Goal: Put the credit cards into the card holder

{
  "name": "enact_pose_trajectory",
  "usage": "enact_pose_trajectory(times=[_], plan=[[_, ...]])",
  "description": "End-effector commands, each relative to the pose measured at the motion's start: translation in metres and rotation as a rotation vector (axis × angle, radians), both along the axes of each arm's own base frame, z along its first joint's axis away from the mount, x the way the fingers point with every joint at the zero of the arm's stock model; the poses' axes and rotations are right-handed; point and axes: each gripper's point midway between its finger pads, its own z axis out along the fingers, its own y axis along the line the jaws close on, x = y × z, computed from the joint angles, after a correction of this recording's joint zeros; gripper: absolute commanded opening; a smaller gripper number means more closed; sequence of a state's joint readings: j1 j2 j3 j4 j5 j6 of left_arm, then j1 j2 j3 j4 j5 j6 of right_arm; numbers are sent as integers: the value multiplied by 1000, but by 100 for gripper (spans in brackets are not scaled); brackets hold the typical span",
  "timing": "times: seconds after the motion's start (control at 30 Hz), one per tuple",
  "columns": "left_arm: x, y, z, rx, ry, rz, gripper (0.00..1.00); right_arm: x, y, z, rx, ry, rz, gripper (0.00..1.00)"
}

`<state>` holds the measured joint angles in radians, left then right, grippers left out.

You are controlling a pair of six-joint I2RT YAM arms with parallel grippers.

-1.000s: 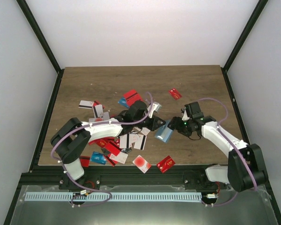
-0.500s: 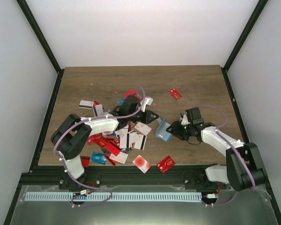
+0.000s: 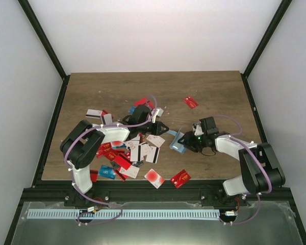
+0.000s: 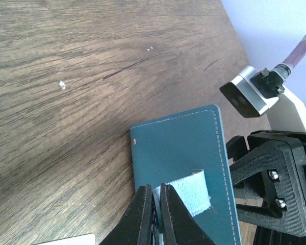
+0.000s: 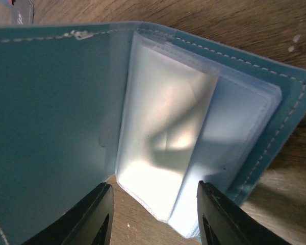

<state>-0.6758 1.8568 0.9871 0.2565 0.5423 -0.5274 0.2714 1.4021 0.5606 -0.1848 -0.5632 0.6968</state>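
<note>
The teal card holder (image 3: 177, 141) lies partly open on the table between my two grippers. In the left wrist view my left gripper (image 4: 155, 193) is shut on the holder's light blue closure tab (image 4: 194, 196), with the teal cover (image 4: 176, 150) spread beyond it. In the right wrist view my right gripper (image 5: 153, 201) is partly closed, its jaws on either side of the holder's clear inner pockets (image 5: 168, 143). Many credit cards (image 3: 132, 152), mostly red and white, lie in a pile under the left arm. My left gripper (image 3: 164, 130) and right gripper (image 3: 186, 141) nearly meet.
Single red cards lie apart: one at the back right (image 3: 190, 102), two near the front edge (image 3: 180, 178) (image 3: 154, 177). A blue card (image 3: 106, 172) lies at the front left. The right arm's wrist camera (image 4: 250, 92) is close to the left gripper.
Both grippers and the card holder have shifted slightly left. The right gripper has closed in on the holder's open side; the left has stayed shut on it.
</note>
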Motion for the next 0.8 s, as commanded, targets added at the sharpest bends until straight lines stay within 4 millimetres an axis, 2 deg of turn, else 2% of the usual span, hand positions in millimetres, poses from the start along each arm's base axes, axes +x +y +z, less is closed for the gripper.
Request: enact_pose_trajectory(times=[0.0,0.17,0.4,0.57,0.77], plan=[[0,7,-16,47,21,13,4,17,6,8,27,-39,3,47],[5,19,-34,114,44,61,4,24,11,10,48,-52,16,47],[2,28,-61,181,101,83,4,34,20,22,89,-103,56,47],[-2,32,-73,201,128,86,4,35,24,25,106,-112,75,47],[-4,33,-80,213,150,89,4,35,32,36,162,-140,113,47]])
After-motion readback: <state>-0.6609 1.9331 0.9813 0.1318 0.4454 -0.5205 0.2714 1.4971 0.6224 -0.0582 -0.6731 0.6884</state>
